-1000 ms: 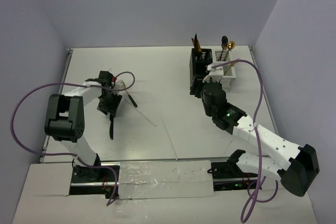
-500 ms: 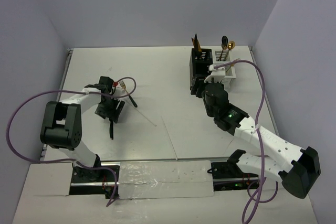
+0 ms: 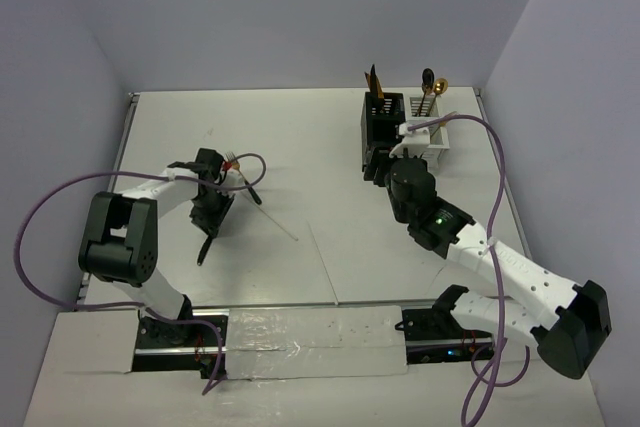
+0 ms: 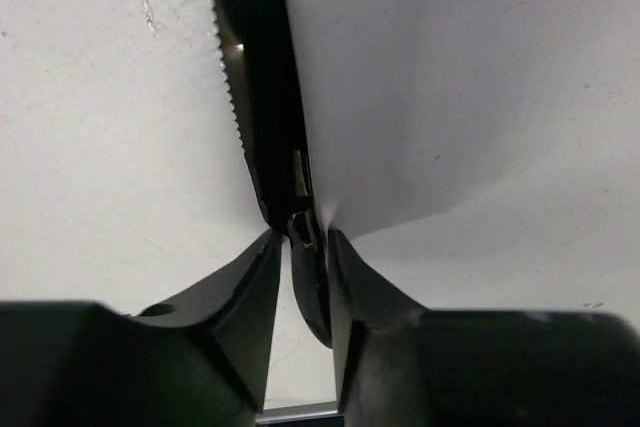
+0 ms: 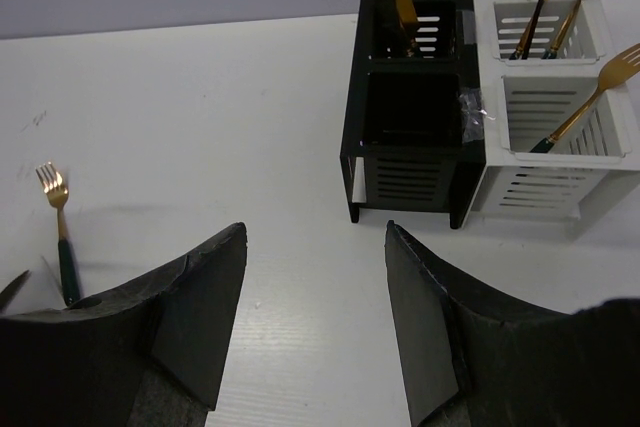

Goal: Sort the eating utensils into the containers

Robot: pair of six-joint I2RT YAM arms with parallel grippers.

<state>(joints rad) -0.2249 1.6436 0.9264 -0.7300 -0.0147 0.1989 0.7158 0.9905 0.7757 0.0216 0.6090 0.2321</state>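
1. The left gripper stands narrow astride the handle of a black knife. A sliver of table shows beside one finger, so a firm clamp cannot be confirmed.
2. The knife lies on the left half of the white table, its long axis roughly near-far. The left arm is the nearer one.
3. The black caddy and white caddy stand side by side, far right.
4. The right gripper hovers wide and empty just near of them.
5. Open table lies between.
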